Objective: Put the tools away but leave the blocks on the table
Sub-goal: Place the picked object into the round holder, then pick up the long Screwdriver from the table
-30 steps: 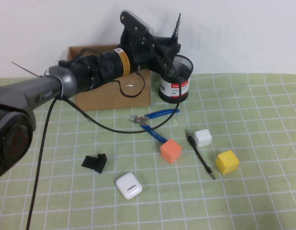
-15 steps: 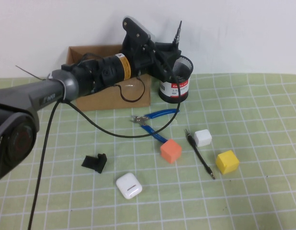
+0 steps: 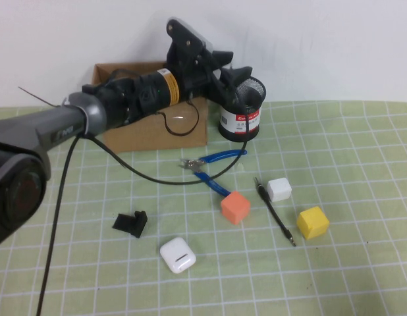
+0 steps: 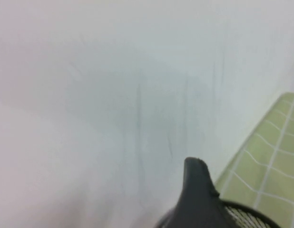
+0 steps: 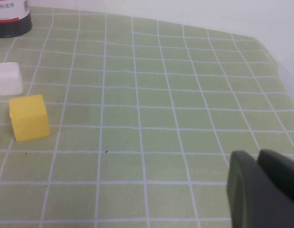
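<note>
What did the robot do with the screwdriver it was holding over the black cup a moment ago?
The left gripper above the mesh cup opened and let the thick screwdriver go; its tip no longer sticks up, so it likely dropped into the cup. The pliers, thin screwdriver, three blocks, earbud case and bracket stayed put. The right gripper stayed shut over the mat.

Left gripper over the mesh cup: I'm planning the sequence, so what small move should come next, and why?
Probably lift the left gripper clear of the mesh cup: its fingers are open, holding nothing. Blue-handled pliers and thin screwdriver remain on the table; right gripper is parked, shut.
</note>
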`<act>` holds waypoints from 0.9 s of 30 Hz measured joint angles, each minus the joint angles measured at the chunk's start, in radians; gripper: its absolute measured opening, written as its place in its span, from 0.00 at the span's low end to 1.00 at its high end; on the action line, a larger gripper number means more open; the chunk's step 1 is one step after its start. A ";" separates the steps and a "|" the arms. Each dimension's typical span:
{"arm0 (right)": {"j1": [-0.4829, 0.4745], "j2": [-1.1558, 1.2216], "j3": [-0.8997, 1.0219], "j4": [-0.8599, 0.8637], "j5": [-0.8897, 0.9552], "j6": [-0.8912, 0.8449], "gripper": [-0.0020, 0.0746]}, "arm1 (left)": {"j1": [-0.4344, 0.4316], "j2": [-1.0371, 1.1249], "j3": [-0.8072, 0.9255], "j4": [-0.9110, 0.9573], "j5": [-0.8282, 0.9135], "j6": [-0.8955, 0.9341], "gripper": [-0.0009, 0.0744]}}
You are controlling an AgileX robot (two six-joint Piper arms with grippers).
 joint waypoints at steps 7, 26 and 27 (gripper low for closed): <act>0.000 0.000 0.000 0.000 0.000 0.000 0.02 | -0.002 -0.118 0.021 0.069 0.144 -0.017 0.54; 0.000 0.000 0.000 0.000 0.000 0.000 0.02 | -0.048 -0.785 0.479 0.608 0.393 -0.874 0.01; 0.000 0.000 0.000 0.000 0.000 0.000 0.02 | -0.048 -0.790 0.491 0.608 0.393 -0.889 0.01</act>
